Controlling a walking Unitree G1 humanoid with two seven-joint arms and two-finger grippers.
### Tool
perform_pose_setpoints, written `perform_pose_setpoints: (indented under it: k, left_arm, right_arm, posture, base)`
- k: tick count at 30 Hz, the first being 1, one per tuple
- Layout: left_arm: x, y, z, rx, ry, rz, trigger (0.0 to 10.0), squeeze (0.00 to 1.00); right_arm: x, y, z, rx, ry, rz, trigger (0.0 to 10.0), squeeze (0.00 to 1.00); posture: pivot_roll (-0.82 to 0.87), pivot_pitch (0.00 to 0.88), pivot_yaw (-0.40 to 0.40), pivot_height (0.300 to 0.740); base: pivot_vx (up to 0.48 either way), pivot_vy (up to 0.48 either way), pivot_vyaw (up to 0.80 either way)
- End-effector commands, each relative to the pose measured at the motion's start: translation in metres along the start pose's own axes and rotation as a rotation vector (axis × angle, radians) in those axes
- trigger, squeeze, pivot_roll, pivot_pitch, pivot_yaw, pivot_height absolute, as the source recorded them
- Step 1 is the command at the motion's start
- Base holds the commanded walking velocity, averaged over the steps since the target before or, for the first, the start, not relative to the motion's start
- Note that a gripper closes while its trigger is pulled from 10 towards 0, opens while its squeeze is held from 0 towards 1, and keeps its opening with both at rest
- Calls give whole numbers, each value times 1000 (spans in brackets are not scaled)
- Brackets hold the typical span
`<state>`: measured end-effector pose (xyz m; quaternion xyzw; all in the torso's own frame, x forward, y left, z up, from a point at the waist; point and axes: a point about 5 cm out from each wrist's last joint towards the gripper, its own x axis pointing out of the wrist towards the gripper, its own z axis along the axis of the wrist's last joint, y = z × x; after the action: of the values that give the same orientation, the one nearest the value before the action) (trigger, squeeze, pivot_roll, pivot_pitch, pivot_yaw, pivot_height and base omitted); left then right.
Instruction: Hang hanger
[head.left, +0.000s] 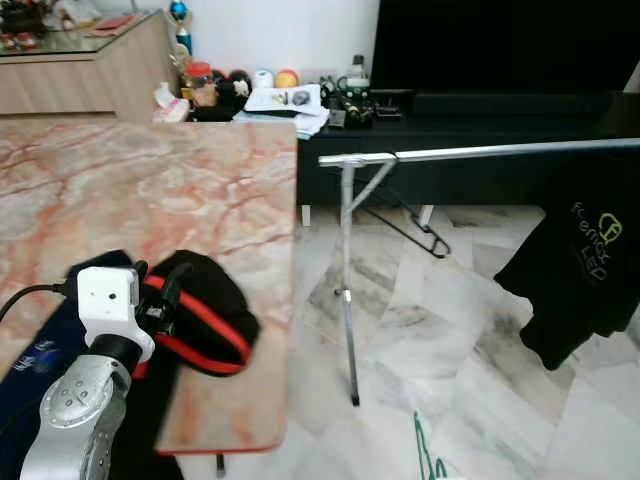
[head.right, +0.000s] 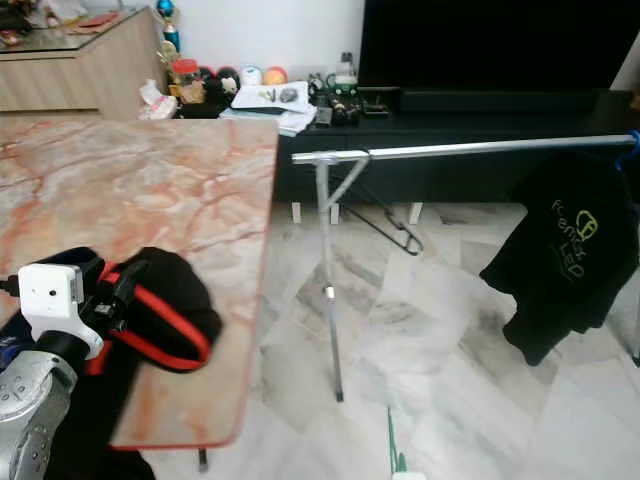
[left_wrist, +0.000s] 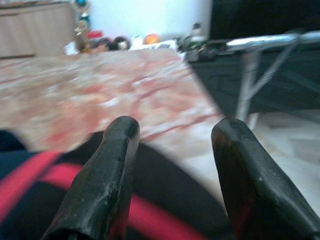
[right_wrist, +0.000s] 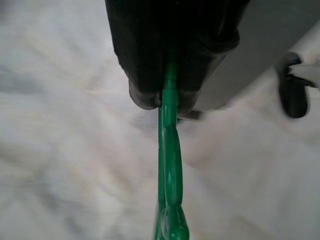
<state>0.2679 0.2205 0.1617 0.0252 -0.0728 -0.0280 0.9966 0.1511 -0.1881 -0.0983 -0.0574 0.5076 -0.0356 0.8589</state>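
Down low over the marble floor (head.left: 450, 350), the right gripper (right_wrist: 167, 97) pinches a green plastic hanger (right_wrist: 170, 165) between pressed-together fingers; its tip shows at the eye views' bottom edge. Meanwhile the left gripper (left_wrist: 172, 150) hovers, fingers spread, over a black-and-red garment (head.left: 205, 310) on the marble table (head.left: 150, 190). Beyond stands the metal clothes rail (head.left: 480, 152), a black T-shirt (head.left: 585, 265) draped on it.

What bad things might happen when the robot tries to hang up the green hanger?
The right gripper pinches only a thin end of the green hanger, so it might twist or slip out. The rail stands on a thin leg and might wobble if bumped. The black T-shirt already hanging there might get snagged.
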Motion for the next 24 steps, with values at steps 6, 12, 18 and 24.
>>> perform_pose_setpoints:
  k: [6, 12, 18, 24]
  left_arm:
    - [0, 4, 8, 38, -30, 8, 10000, 0]
    - [2, 1, 7, 43, -30, -5, 10000, 0]
    - [3, -3, 4, 46, -17, -25, 10000, 0]
    - [4, -12, -15, 95, 82, -122, 10000, 0]
  right_arm:
    - [0, 3, 0, 12, 5, 2, 10000, 0]
    - [0, 3, 1, 14, 2, 0, 10000, 0]
    - [0, 4, 1, 16, 1, -1, 10000, 0]
    - [0, 4, 2, 5, -9, -5, 10000, 0]
  posture:
    - [30, 78, 29, 740]
    - [26, 80, 32, 740]
    - [25, 81, 33, 740]
    - [21, 82, 33, 740]
  base:
    - [0, -480, 0]
    - [0, -480, 0]
    - [0, -450, 0]
    - [0, 0, 0]
